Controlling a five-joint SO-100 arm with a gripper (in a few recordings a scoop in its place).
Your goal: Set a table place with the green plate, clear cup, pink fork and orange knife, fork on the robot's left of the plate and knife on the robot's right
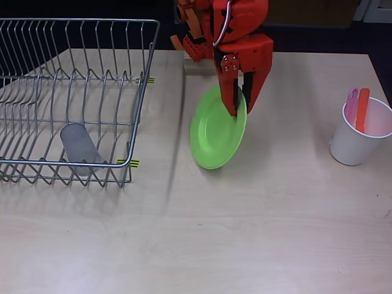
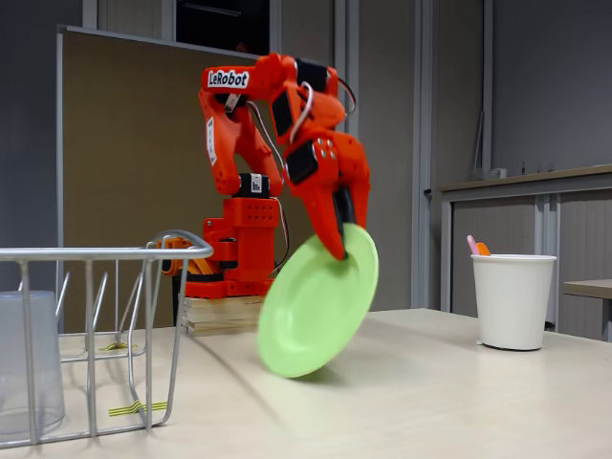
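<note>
My red gripper (image 1: 240,109) (image 2: 342,239) is shut on the top rim of the green plate (image 1: 215,136) (image 2: 311,308), which hangs steeply tilted with its lower edge at or just above the table. The clear cup (image 1: 78,144) (image 2: 29,361) lies inside the wire dish rack (image 1: 131,135) (image 2: 143,254) at the left of the overhead view. The pink fork (image 1: 351,105) (image 2: 471,246) and the orange knife (image 1: 362,110) (image 2: 482,250) stand handle-up in the white paper cup (image 1: 358,138) (image 2: 513,299) at the right.
The rack takes up the table's left part in the overhead view. The arm's base (image 2: 234,258) sits on a wooden block (image 1: 197,66) at the back edge. Bare wooden tabletop (image 1: 257,233) stretches across the front and between the plate and the paper cup.
</note>
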